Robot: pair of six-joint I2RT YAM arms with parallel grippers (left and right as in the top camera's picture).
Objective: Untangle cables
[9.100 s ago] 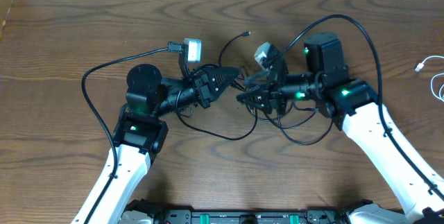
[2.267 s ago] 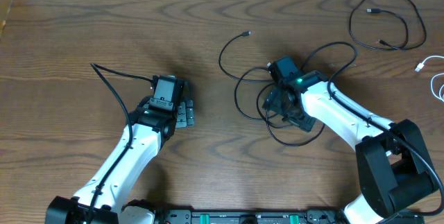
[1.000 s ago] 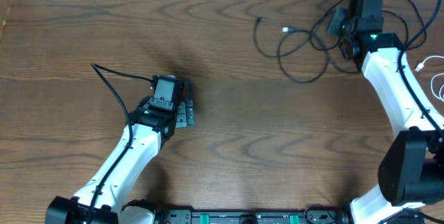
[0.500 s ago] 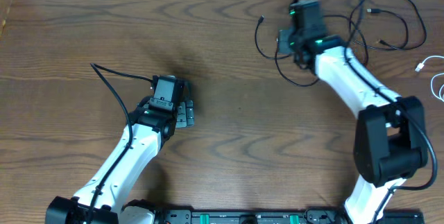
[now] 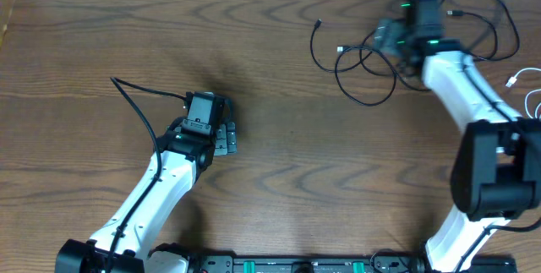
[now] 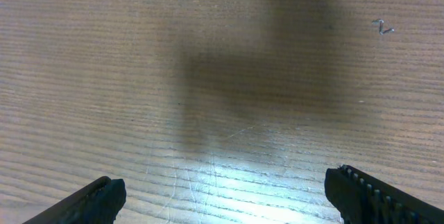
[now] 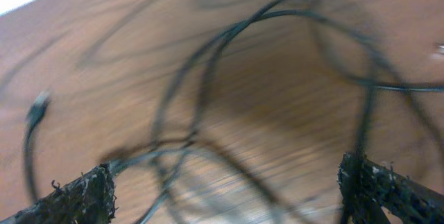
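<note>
A black cable (image 5: 312,47) lies in tangled loops at the back right of the table. My right gripper (image 5: 382,38) hangs over these loops. In the right wrist view its jaws stand wide apart, so the right gripper (image 7: 229,196) is open. Blurred black cable strands (image 7: 229,33) run beneath and between the fingers, and a small plug (image 7: 38,106) shows at the left. A second black cable (image 5: 513,32) loops at the far right corner. A white cable (image 5: 531,95) lies at the right edge. My left gripper (image 5: 224,138) rests left of centre, and the left wrist view shows this gripper (image 6: 232,200) open over bare wood.
The wooden table (image 5: 279,188) fills the view, with a white wall strip along its far edge. The left arm's own thick black cable (image 5: 135,104) arcs behind that arm.
The right gripper has opened and its wrist has swung back to the right over the black loops. The loops have shifted to the back right. The left arm has moved down and to the left, and its gripper has opened.
</note>
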